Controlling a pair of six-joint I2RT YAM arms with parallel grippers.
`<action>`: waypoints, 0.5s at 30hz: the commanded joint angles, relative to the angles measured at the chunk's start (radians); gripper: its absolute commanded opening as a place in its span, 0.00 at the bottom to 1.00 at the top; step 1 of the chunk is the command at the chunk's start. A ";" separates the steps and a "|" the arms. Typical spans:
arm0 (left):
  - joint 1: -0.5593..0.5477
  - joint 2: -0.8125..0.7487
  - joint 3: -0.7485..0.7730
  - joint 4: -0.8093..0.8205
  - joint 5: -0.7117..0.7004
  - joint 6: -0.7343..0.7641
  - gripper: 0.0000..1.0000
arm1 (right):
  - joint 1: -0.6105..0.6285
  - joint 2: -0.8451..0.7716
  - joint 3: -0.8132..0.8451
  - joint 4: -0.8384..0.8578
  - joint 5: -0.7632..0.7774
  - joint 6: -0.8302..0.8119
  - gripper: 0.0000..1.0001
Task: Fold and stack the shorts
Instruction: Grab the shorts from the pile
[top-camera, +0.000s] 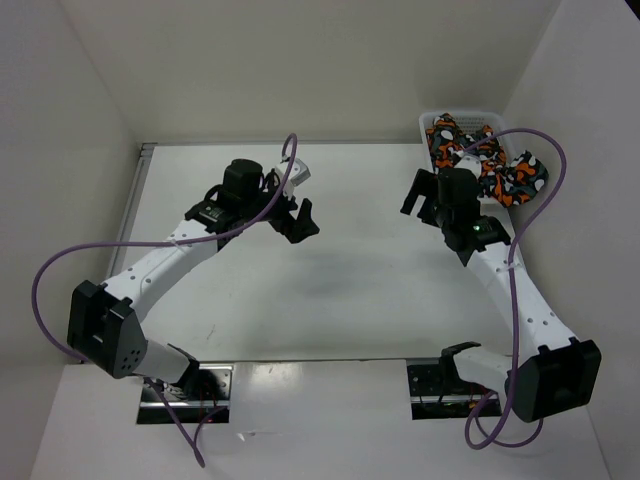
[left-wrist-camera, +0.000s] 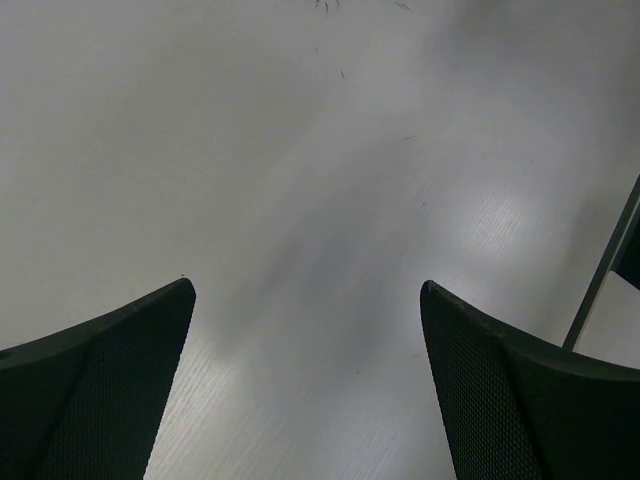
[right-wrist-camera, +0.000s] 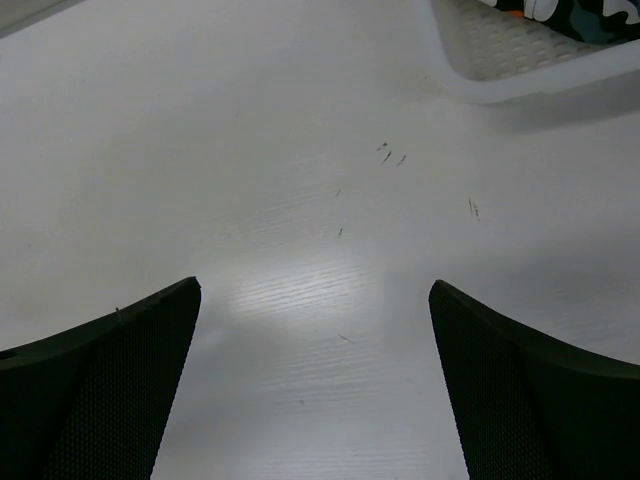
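The shorts (top-camera: 482, 160), camouflage in orange, black, grey and white, lie bunched in the white mesh basket (top-camera: 436, 122) at the table's far right corner. A sliver of them shows in the right wrist view (right-wrist-camera: 590, 12) over the basket rim (right-wrist-camera: 500, 85). My right gripper (top-camera: 420, 200) is open and empty over bare table just left of the basket; its jaws stand wide apart (right-wrist-camera: 314, 285). My left gripper (top-camera: 299, 224) is open and empty above the table's middle left; its jaws also stand wide apart (left-wrist-camera: 308, 285).
The white table (top-camera: 350, 280) is boxed in by white walls at the back and both sides. A metal strip (top-camera: 137, 195) runs along the left edge. Purple cables (top-camera: 540, 200) loop off both arms.
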 joint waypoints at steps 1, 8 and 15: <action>0.001 -0.015 0.007 0.021 0.022 0.004 1.00 | 0.009 0.001 0.014 0.023 0.008 0.007 1.00; 0.001 0.025 0.041 -0.045 0.022 0.004 1.00 | 0.066 -0.002 0.072 -0.009 0.214 -0.065 1.00; 0.001 -0.007 0.030 -0.038 -0.038 0.004 1.00 | 0.066 -0.054 0.050 0.130 0.294 -0.085 0.75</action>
